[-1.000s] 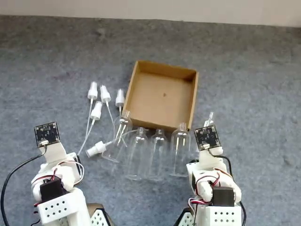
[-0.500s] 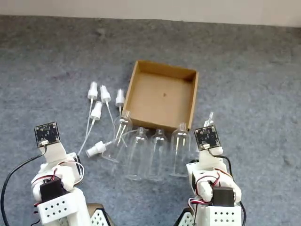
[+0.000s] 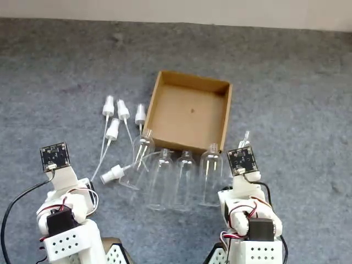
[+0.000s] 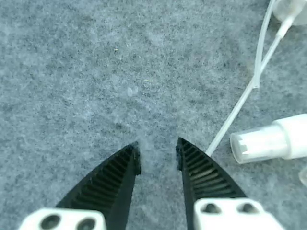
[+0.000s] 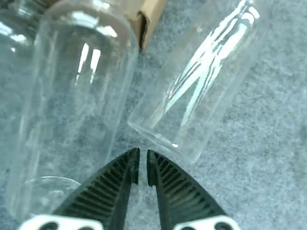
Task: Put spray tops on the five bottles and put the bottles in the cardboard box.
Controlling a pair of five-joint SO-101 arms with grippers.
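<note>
The open cardboard box lies empty mid-table. Three clear bottles lie side by side just in front of it, a fourth is tilted to their left, and a fifth pokes out beyond the right arm's camera. Several white spray tops with dip tubes lie left of the box. My left gripper hovers narrowly open over bare carpet, with a spray top just beside it. My right gripper is shut and empty, its tips between the bases of two bottles.
Grey carpet covers the whole table. The left arm and right arm are folded back at the near edge. A corner of the box shows beyond the bottles in the right wrist view.
</note>
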